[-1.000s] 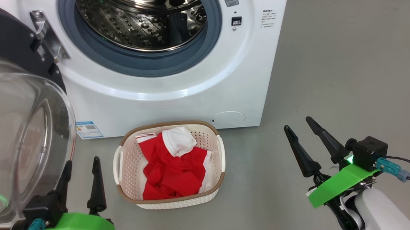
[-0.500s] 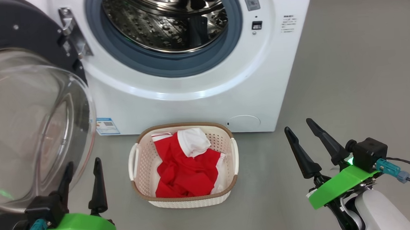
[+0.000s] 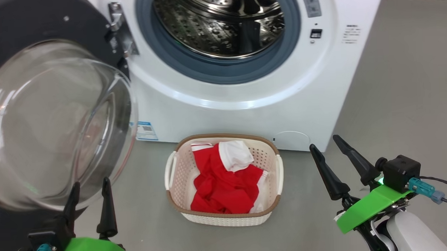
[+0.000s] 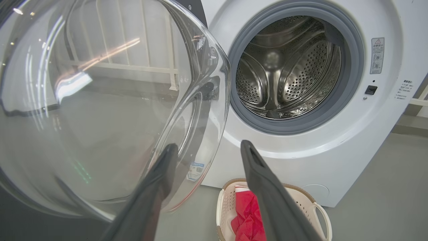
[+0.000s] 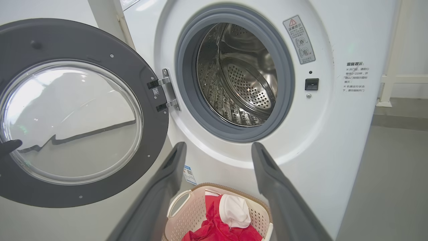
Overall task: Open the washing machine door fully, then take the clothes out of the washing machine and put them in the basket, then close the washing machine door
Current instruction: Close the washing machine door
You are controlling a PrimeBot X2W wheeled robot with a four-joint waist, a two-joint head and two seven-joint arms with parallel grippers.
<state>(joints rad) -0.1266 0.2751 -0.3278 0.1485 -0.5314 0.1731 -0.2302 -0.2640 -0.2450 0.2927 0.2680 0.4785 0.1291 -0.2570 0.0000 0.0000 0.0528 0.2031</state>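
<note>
Red fabric with white trim, the clothes (image 3: 226, 182) lie heaped in the basket (image 3: 224, 219), which sits on the floor just in front of the washing machine (image 3: 245, 117). The perforated steel drum (image 3: 223, 23) looks empty from every angle I have, so I judge the step in hand is shutting the washing machine door (image 3: 53, 121). It stands swung wide on its hinge (image 3: 121, 32) at my left, with the glass bowl bulging toward the camera. My left gripper (image 3: 91, 182) hovers just below the bowl's lower edge, fingers spread and nothing between them. The right gripper (image 3: 324, 142) is equally spread and empty, off to the right of the basket. I'd work with the left arm. I'd reach around the door's free edge, far from the hinge, and push on the black ring, not the slippery curved glass. The push should follow the hinge's arc so the finger doesn't skid off. I'd watch that the bowl passes over the basket without knocking it and that no cloth lies on the grey-blue gasket (image 3: 221, 74). A firm final press should seat the door into the latch slot (image 3: 315, 33).
</note>
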